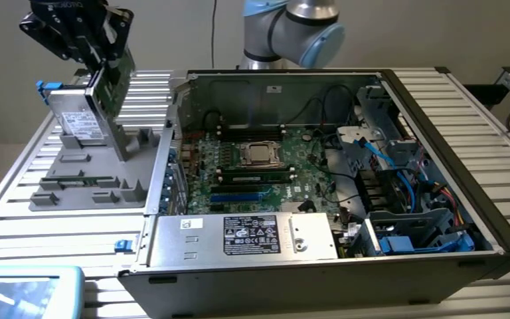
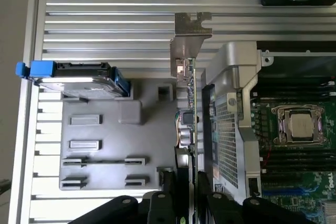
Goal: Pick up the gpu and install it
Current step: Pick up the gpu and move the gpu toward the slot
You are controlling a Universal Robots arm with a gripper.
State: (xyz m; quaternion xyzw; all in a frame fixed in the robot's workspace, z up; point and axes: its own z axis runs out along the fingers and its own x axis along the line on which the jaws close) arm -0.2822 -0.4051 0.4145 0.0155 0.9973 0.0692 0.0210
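The gpu (image 1: 117, 76) is lifted, not yet installed.
The end effector (image 1: 104, 53) is clamped on it, high beside the computer case (image 1: 281, 292).

gpu (image 1: 115, 78): green board, silvery bracket.
gripper (image 2: 184, 192): black.
hard drive (image 1: 78, 123): silver, white label, blue clips.
holder tray (image 1: 87, 179): plain grey.
table (image 1: 24, 219): silver, ribbed stripes.
motherboard (image 1: 255, 174): green.
arm joint (image 1: 291, 26): pale blue, silver.

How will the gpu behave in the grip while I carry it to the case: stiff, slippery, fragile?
Probably stiff: the gpu runs straight out from the fingers, no sag. Likely light, being a thin board. Pinched at one end, it might pivot if its metal bracket bumps the case; exposed components look fragile.
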